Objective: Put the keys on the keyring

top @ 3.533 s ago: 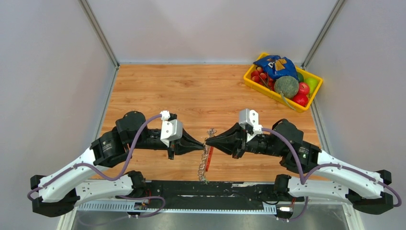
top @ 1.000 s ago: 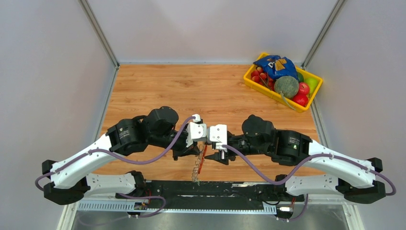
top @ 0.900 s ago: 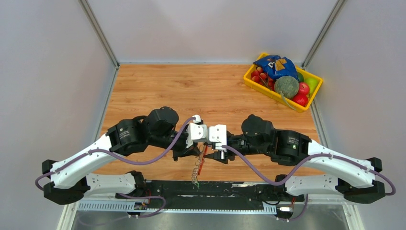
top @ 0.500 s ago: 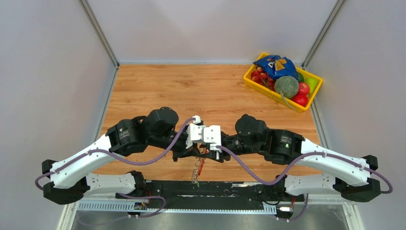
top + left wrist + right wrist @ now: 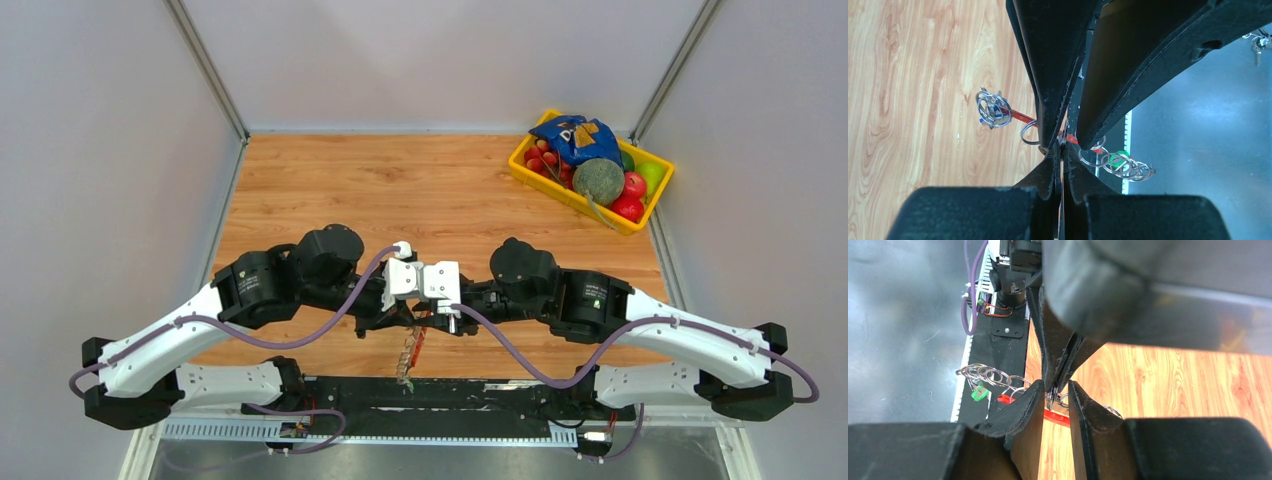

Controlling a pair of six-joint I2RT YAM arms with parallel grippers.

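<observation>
My left gripper (image 5: 418, 312) (image 5: 1063, 145) is shut on a thin silver ring of the keyring (image 5: 1063, 141), held above the table's near edge. The strap's red strip (image 5: 1018, 116) (image 5: 1055, 416) hangs under it. A chain of silver rings (image 5: 1118, 165) with the green tip (image 5: 1118, 158) (image 5: 979, 392) trails toward the arm bases. A ring cluster with a bit of blue (image 5: 993, 109), seemingly the blue-headed key, hangs at the strap's other end. My right gripper (image 5: 434, 316) (image 5: 1055, 390) is open, its fingers either side of the left fingertips and the ring. The black-headed key is not made out.
A yellow basket (image 5: 545, 182) with fruit and a blue bag stands at the back right of the wooden table (image 5: 400, 190). The black base rail (image 5: 440, 392) runs along the near edge. A small metal item (image 5: 1258, 44) lies on the dark surface beyond.
The right gripper has slid left up to the left gripper and its jaws have widened around the held ring. The left arm has shifted slightly; its grip is unchanged.
</observation>
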